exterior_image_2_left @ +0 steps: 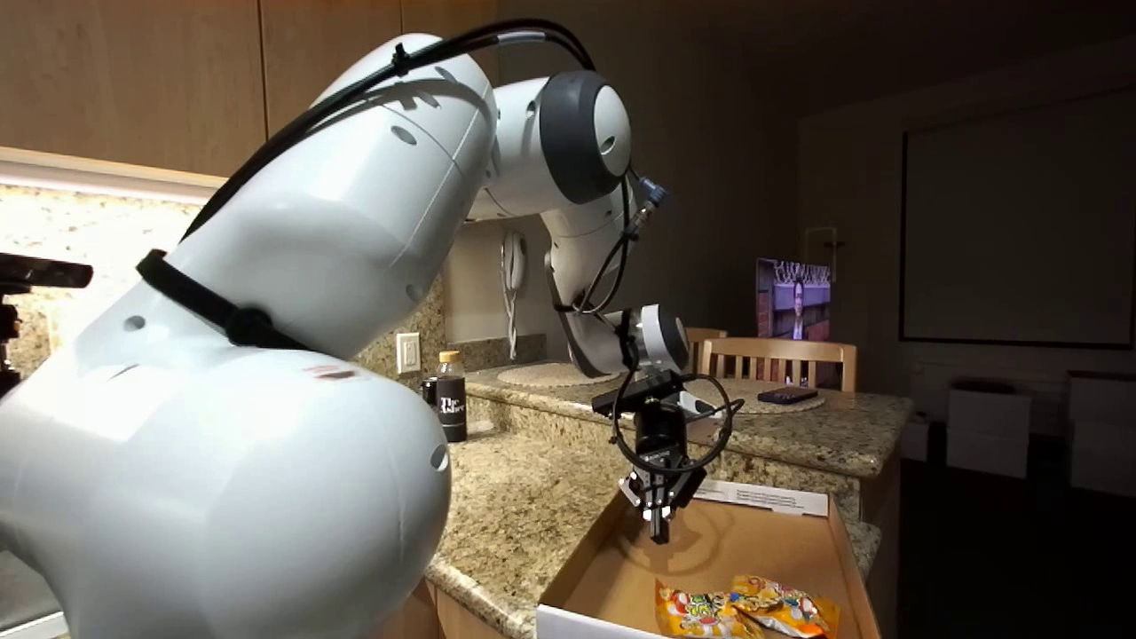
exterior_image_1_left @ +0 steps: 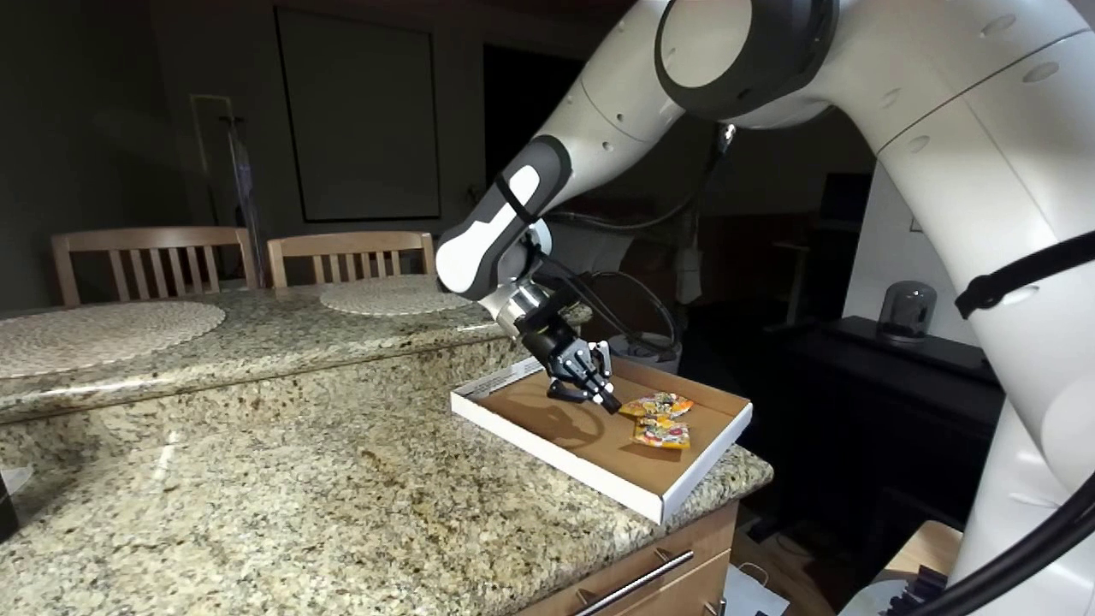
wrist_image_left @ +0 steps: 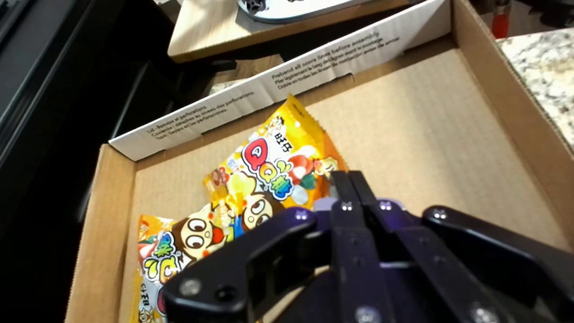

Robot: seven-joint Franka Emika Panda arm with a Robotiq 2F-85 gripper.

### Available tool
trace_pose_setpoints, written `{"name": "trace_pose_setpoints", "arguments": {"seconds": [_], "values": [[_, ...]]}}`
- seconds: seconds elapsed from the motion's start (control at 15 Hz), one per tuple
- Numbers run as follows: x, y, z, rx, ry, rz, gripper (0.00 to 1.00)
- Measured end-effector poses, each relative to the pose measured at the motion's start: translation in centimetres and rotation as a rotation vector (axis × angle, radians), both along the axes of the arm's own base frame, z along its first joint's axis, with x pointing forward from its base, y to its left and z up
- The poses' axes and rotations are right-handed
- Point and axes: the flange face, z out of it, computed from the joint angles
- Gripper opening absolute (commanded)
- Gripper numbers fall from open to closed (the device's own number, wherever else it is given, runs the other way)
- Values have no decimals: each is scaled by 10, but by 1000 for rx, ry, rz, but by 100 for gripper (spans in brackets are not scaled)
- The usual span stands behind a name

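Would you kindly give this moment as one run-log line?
jaws: shut, holding nothing; position: over open cardboard box; inside: two snack bags; support: granite counter

Access to the box (exterior_image_1_left: 556, 456) is from above, through its open top. Low walls (exterior_image_1_left: 706, 466) bound lateral travel on all four sides. I see, in the wrist view, bare cardboard (wrist_image_left: 439, 134) to the right of the gripper (wrist_image_left: 352, 178); passage is available there as far as the right-hand wall (wrist_image_left: 506, 89). To the left, the upper packet (wrist_image_left: 273, 166) and the lower packet (wrist_image_left: 170, 255) meet and obstruct low travel. Outside the box, the granite counter (exterior_image_1_left: 342, 479) provides a broad lane in an exterior view; the raised ledge (exterior_image_1_left: 274, 327) limits it at the rear. The cable loop (exterior_image_2_left: 729, 435) projects sideways past the gripper. The bottle (exterior_image_2_left: 453, 408) stands well apart from the box.
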Motion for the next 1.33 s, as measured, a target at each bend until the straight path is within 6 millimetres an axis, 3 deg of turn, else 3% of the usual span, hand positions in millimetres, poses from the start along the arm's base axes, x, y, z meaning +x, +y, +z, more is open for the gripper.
{"name": "trace_pose_setpoints", "arguments": {"seconds": [0.2, 0.47, 0.67, 0.8, 1.13, 1.27, 1.33], "values": [[7, -17, 23, 39, -13, -91, 42], [14, -72, 64, 124, -63, -287, 67], [9, -110, 79, 193, -96, -437, 88], [2, -123, 68, 242, -113, -538, 100], [-35, -138, 2, 317, -188, -765, 100], [-54, -153, -6, 330, -211, -856, 100], [-63, -162, -2, 341, -218, -901, 100]]}}
